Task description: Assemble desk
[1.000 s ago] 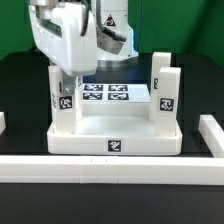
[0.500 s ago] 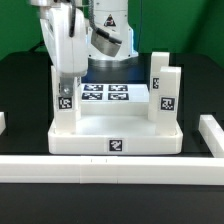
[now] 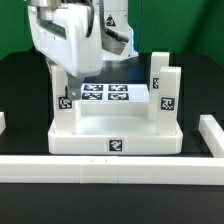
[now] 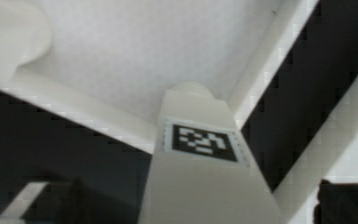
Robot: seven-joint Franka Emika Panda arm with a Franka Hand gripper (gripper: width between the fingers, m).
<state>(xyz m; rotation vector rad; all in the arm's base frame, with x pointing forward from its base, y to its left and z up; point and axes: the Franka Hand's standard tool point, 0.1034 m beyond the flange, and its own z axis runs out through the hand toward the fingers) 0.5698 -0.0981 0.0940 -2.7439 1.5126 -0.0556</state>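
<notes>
Exterior view shows the desk top (image 3: 115,130) lying upside down on the black table, rim up, with three legs standing in its corner sockets: two at the exterior view's right (image 3: 163,88) and one at the front left, which the gripper (image 3: 66,78) has just let go of. Compared with half a second ago the wrist has turned about the leg's axis: the arm's white housing now shows a bit more of its face than before. That reads as a screwing turn, so the leg is probably being twisted home into its socket rather than merely placed. The marker board (image 3: 105,94) lies flat behind the top, between the legs as seen from here. Wrist view looks down the leg (image 4: 202,160), its tag facing the camera and the inside of the top (image 4: 140,50) beyond; both fingers show at the lower corners, and the jaws are now wide open around the leg. I judge the task well along, with this third leg partly seated and the rear left socket not yet filled. The next move likely calls for a counter-rotation and a fresh grip to continue the turn; slipping or cross-threading is the risk.
</notes>
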